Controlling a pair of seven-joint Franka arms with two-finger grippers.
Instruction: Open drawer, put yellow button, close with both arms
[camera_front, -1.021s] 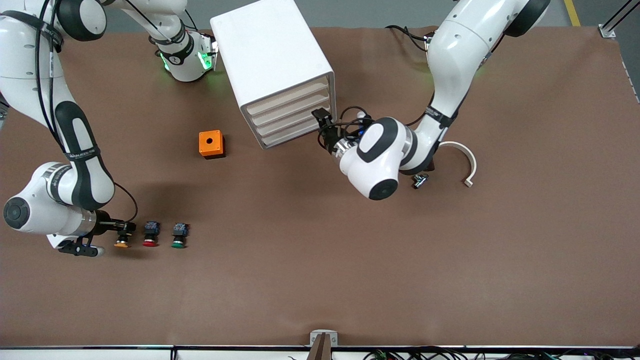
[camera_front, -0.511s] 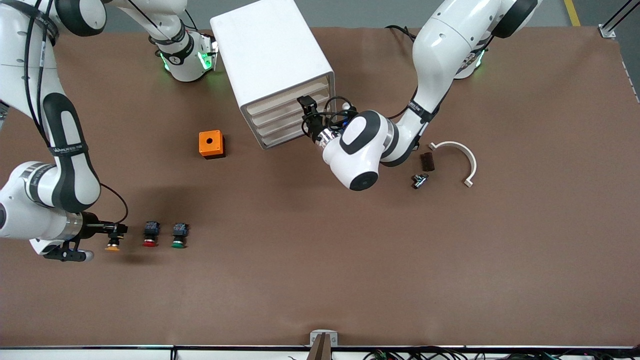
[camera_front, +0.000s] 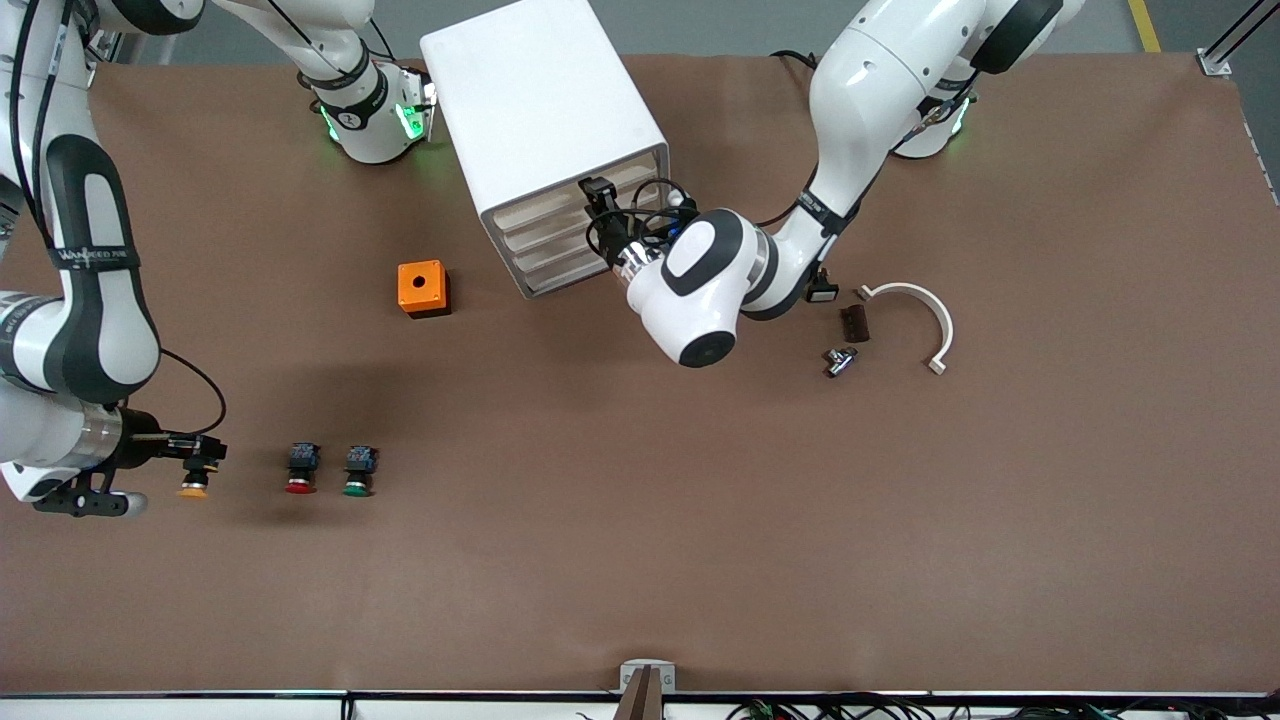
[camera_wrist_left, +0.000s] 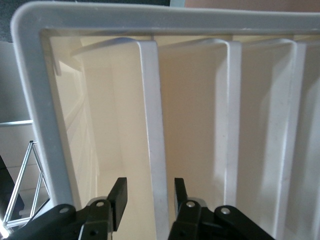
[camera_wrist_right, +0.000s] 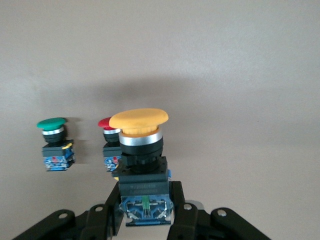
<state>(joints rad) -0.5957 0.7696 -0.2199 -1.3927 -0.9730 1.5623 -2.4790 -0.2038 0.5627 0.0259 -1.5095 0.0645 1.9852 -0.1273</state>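
The white cabinet (camera_front: 540, 110) stands near the arms' bases, its drawer (camera_front: 535, 203) uppermost of the fronts and closed. My left gripper (camera_front: 598, 203) is at that drawer's front. In the left wrist view it (camera_wrist_left: 150, 196) is open, its fingers (camera_wrist_left: 119, 196) standing either side of the drawer's white lip (camera_wrist_left: 154, 130) without touching it. My right gripper (camera_front: 200, 452) hangs over the table at the right arm's end, shut on the yellow button (camera_front: 192, 487). In the right wrist view the pads (camera_wrist_right: 176, 200) clamp the button's blue-and-black body, with the yellow cap (camera_wrist_right: 138, 119) pointing away.
A red button (camera_front: 301, 468) and a green button (camera_front: 358, 470) stand side by side on the table beside the held one. An orange box (camera_front: 422, 288) sits near the cabinet. A white curved piece (camera_front: 925, 310), a dark block (camera_front: 853, 323) and a small metal part (camera_front: 838, 360) lie toward the left arm's end.
My right gripper has carried the yellow button away from the red one, toward the right arm's end. My left gripper has moved along the cabinet front to the top drawer and its fingers have narrowed.
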